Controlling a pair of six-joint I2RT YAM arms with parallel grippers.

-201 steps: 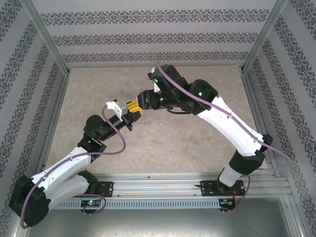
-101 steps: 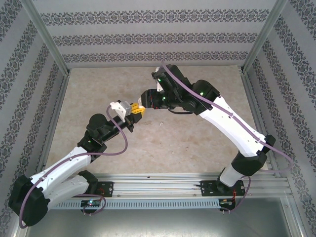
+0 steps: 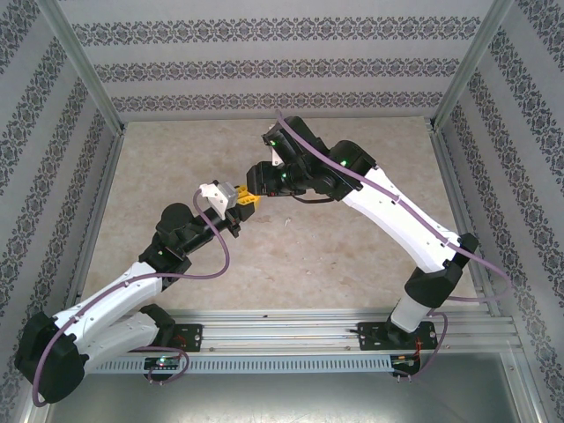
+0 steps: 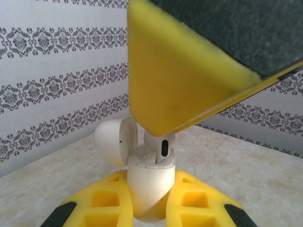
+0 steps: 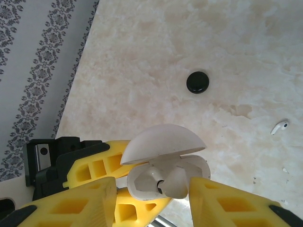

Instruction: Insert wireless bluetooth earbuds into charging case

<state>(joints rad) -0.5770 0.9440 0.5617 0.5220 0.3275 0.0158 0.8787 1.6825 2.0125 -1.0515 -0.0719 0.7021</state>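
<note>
On the table [image 5: 236,38], a second white earbud [image 5: 279,126] is lying loose. Above it, your left gripper [image 4: 149,204] is clenching the white charging case [image 4: 147,182], which is standing with its lid open. Your right gripper [image 5: 151,189] is straddling the first earbud [image 5: 173,182], which is sitting in its well. I cannot tell whether the gripper is pinching it. You're mid-insertion. Next, I judge, you're needing a straight, gentle press.

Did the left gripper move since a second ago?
Yes. Against the fixed metal rail at the near edge, the left gripper, shut on the white charging case, has slid slightly right in the top view.
</note>
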